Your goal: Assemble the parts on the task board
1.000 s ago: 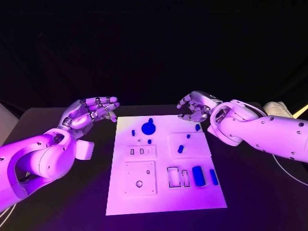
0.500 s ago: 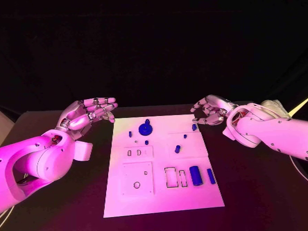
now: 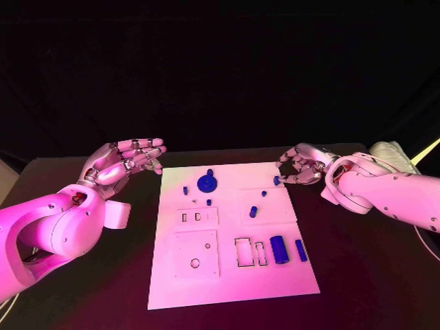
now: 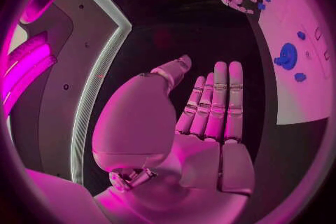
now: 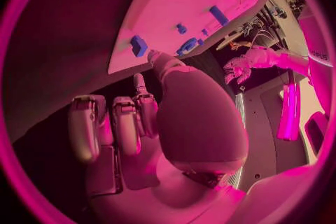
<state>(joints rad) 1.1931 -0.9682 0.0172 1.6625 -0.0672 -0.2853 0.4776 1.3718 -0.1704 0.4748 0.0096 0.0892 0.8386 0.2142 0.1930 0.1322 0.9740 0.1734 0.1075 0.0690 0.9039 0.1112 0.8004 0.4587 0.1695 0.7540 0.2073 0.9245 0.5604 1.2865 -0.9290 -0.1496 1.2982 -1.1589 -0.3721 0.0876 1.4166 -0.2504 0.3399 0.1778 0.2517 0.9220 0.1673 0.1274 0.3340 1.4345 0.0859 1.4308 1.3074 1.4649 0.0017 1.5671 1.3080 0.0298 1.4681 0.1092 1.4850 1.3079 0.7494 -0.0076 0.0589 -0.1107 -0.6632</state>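
The white task board (image 3: 230, 275) lies in the middle of the black table. A round blue part (image 3: 208, 183) stands near its far edge, with several small blue parts around it. A thick blue block (image 3: 278, 250) and a thin blue bar (image 3: 300, 250) lie at its right side. My left hand (image 3: 126, 159) hovers off the board's far left corner, fingers straight and apart, holding nothing (image 4: 206, 109). My right hand (image 3: 301, 163) hangs at the far right corner, fingers loosely bent, just beside a small blue part (image 3: 276, 181) and not touching it. Its thumb points toward that part (image 5: 139, 45).
The board carries a square panel (image 3: 197, 254) with holes and rectangular slots (image 3: 246, 252) near its front. A pale bundled object (image 3: 394, 155) lies on the table behind my right arm. Bare black table runs along both sides of the board.
My right hand has moved right and down, from over the board's far edge to just off its far right corner. The left hand has hardly moved.
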